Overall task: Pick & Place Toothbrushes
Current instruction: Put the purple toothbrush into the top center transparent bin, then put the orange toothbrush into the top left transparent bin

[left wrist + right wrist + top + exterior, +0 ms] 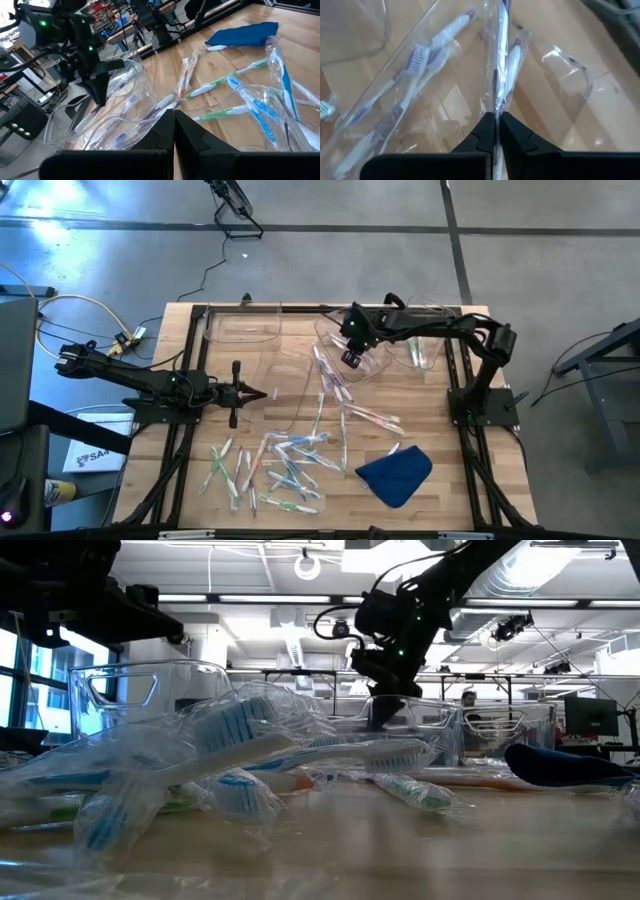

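Many wrapped toothbrushes lie scattered on the wooden table's near half. My right gripper points down into a clear bin at the far middle. It is shut on a purple-and-white toothbrush in a clear wrapper. A second purple toothbrush lies in that bin. My left gripper waits shut at the table's left, holding nothing, level above the table. My right gripper pinches the clear wrapper of the purple-and-white toothbrush between its two fingers, at a seam along the wrapper's edge. The fingers slant down from above and lie along the brush. The brush reaches out past the fingertips into the bin. Whether its far end rests there cannot be told.
Another clear bin stands at the far left and one at the far right, with a fourth near my left gripper. A blue cloth lies at the near right. Black frame rails run along the table's sides.
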### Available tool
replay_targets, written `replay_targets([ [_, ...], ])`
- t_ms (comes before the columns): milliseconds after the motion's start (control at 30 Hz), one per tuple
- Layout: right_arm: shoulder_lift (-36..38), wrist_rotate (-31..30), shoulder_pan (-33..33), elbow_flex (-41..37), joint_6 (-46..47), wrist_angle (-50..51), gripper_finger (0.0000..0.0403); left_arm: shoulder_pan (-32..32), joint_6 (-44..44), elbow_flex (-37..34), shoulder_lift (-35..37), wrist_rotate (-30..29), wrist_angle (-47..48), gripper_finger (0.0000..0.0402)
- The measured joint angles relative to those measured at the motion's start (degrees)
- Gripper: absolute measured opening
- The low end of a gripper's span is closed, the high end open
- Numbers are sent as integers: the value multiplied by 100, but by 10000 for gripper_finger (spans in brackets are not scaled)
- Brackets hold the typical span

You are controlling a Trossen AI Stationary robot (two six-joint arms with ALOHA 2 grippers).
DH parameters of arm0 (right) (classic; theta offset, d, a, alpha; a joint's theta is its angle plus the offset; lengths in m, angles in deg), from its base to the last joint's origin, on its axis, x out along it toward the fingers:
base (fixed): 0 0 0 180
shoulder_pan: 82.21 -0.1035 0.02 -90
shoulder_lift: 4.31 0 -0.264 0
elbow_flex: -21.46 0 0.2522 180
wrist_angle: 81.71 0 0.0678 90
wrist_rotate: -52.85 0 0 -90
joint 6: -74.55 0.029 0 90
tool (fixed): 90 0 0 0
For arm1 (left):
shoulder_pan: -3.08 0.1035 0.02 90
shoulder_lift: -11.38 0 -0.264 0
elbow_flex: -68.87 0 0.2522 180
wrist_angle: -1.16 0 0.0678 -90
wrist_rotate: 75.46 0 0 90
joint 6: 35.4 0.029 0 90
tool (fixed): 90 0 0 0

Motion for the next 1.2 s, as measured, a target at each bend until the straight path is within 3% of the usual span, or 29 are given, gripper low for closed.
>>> replay_targets([
  [300,0,6,37,0,1365,105,40,2,-3,0,2,-11,-2,0],
  [467,0,-67,6,0,1632,81,13,0,-4,0,0,-16,-2,0],
  [767,117,21,-7,0,1296,-79,6,1,-20,0,1,-24,-1,0],
  [1200,1583,-626,-764,2,786,-44,2,1,-22,0,1,-24,2,0],
])
